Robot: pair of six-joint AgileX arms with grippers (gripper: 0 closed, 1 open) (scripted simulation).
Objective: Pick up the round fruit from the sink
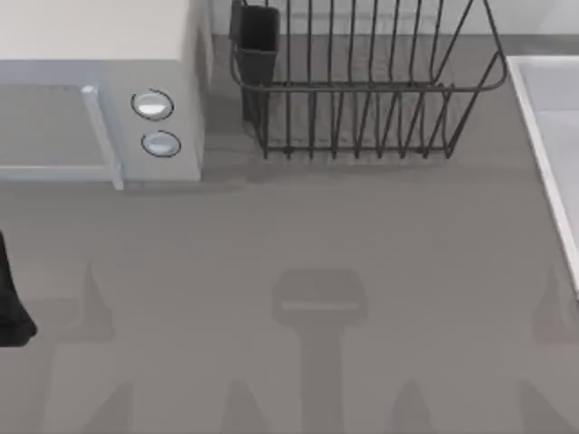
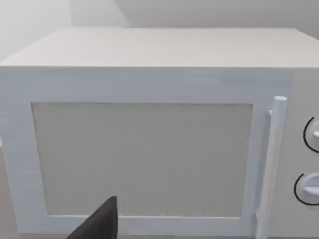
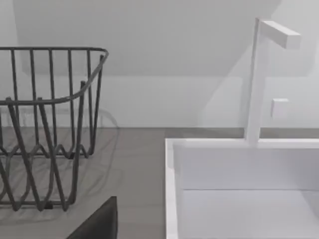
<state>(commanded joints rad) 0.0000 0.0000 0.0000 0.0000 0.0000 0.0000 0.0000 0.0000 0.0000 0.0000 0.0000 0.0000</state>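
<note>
Right wrist view: straight-rimmed pale sink (image 3: 172, 199)

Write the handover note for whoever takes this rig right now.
Left tool: at the table's left edge, in front of the microwave, far from the job. It looks parked.
Right tool: above the table between the dish rack and the sink, facing the basin and its faucet.
Sink: at the table's right edge, only partly in view from the top.
Done: no grasp to be seen yet.
Left to do: look deeper into the basin, find the round fruit, bring the right tool down on it, close and lift it out.
</note>
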